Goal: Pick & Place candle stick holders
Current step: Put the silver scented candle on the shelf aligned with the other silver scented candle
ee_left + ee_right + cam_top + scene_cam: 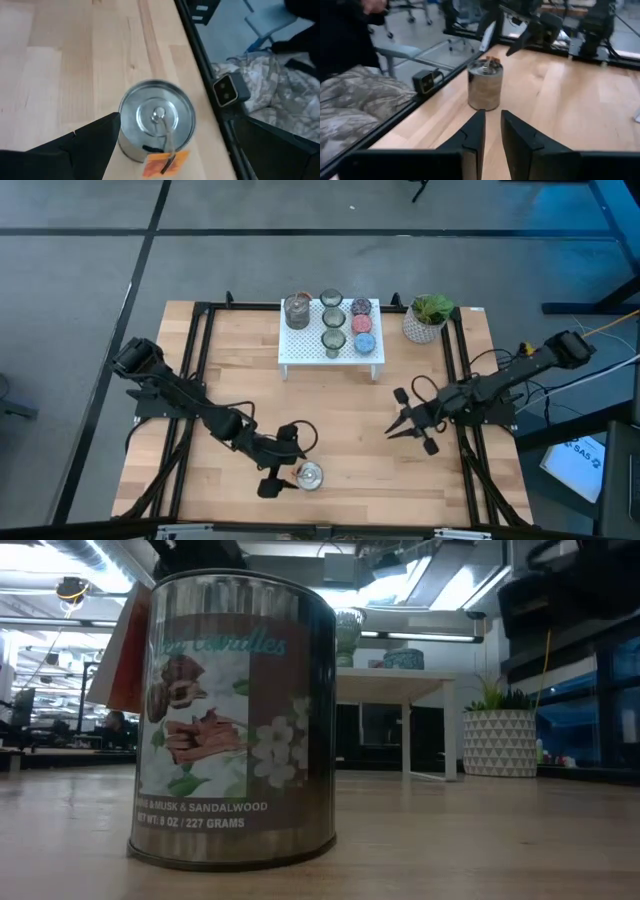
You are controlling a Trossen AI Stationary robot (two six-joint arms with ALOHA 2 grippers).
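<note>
A shiny silver candle tin [310,475] with a flowered label [235,730] and an orange tag [167,161] stands upright on its base near the table's front edge. My left gripper [285,473] is open, just above the tin and to its left. One finger [95,142] shows beside the tin's rim [157,120], and I see no touch. My right gripper [392,431] hovers over the table's right half, empty, with a narrow gap between its fingers [493,131]. It points at the tin [484,84]. The other holders stand on a white rack [300,350] at the back.
On the rack stand a second silver tin [297,310], three olive glass cups [333,319], a purple one [361,307], a pink one [361,324] and a blue one [364,342]. A white pot with a plant [426,320] stands right of it. A black frame [196,370] borders the table.
</note>
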